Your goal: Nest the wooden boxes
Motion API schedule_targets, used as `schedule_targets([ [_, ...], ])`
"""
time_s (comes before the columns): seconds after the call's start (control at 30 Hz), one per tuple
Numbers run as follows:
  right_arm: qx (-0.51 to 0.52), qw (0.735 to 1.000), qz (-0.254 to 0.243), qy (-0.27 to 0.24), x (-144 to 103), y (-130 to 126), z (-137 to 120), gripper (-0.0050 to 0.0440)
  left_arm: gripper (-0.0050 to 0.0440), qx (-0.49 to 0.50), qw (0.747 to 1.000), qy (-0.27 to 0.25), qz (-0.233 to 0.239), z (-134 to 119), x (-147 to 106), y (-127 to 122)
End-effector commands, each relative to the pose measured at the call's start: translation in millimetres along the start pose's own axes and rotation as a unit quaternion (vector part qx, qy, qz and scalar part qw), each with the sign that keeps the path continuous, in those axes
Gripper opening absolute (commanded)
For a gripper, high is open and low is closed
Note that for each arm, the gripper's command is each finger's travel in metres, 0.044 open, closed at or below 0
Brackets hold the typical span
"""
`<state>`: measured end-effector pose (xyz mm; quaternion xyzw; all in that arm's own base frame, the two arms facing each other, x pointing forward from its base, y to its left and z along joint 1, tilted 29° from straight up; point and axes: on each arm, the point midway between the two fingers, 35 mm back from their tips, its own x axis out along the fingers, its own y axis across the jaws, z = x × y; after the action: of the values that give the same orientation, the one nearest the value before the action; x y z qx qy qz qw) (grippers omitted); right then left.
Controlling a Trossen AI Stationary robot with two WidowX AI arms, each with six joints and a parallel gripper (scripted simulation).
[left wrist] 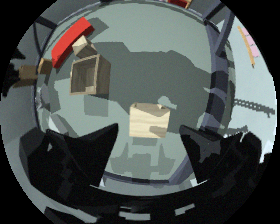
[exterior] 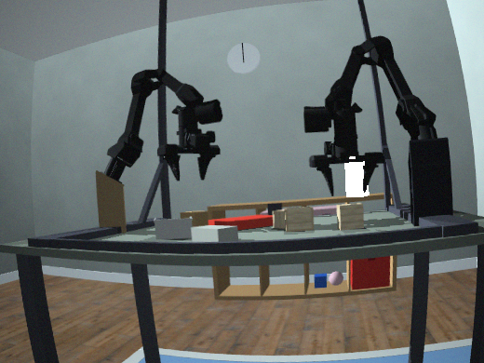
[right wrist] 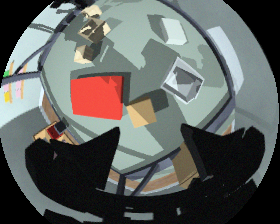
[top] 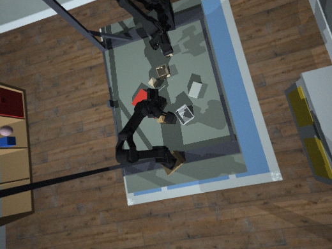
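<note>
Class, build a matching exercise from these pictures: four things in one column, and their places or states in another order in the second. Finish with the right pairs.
Things
1. Red block
2. Grey box
3. Left gripper
4. Round clock

Places or states
A. High on the wall
B. Open, above the table
C. Next to a small tan block
D. Hollow side up

Pairs: 1-C, 2-D, 3-B, 4-A

Open-topped wooden box (top: 157, 72) (exterior: 299, 219) (left wrist: 103, 75) (right wrist: 94, 30), small wooden box (top: 153, 82) (exterior: 278, 219) (left wrist: 83, 47) (right wrist: 84, 54) beside it; pale box (top: 169, 55) (exterior: 349, 217) (left wrist: 148, 123) (right wrist: 92, 11) apart

Several wooden boxes (top: 167, 74) (exterior: 300, 219) (left wrist: 149, 122) (right wrist: 85, 55), one grey box (top: 188, 121) (exterior: 173, 228) (right wrist: 173, 91), one red block (top: 139, 97) (exterior: 242, 222) (left wrist: 71, 41) (right wrist: 96, 97)
</note>
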<state>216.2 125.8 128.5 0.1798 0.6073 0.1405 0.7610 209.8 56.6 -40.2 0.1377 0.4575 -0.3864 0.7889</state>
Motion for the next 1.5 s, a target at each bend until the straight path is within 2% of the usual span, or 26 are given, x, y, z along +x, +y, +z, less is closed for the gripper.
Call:
schedule_targets([
  [0.0, -0.006, 1.000, 0.005, -0.008, -4.6, 2.9, 1.4, 0.0400, 0.0400, 0.004, 0.999, 0.046, 0.010, 4.3, -11.8, 6.3],
  [1.07, -0.006, 1.000, 0.005, -0.008, -4.6, 2.9, 1.4, 0.0400, 0.0400, 0.000, 0.999, 0.050, 0.004, 3.0, -9.7, 4.8],
  [1.17, -0.006, 1.000, 0.005, -0.008, -4.6, 2.9, 1.4, 0.0400, 0.0400, -0.006, 0.995, 0.094, -0.014, 1.8, -4.8, 2.2],
  [1.3, -0.006, 1.000, 0.005, -0.008, -4.6, 2.9, 1.4, 0.0400, 0.0400, -0.008, 0.975, 0.221, -0.029, 4.6, -0.4, 0.0],
  [1.37, -0.006, 1.000, 0.005, -0.008, -4.6, 2.9, 1.4, 0.0400, 0.0400, -0.008, 0.975, 0.221, -0.029, 4.6, -0.4, 0.0],
  [1.47, -0.006, 1.000, 0.005, -0.008, -4.6, 2.9, 1.4, 0.0400, 0.0400, 0.003, 0.948, 0.319, -0.015, 11.0, -1.4, 0.6],
])
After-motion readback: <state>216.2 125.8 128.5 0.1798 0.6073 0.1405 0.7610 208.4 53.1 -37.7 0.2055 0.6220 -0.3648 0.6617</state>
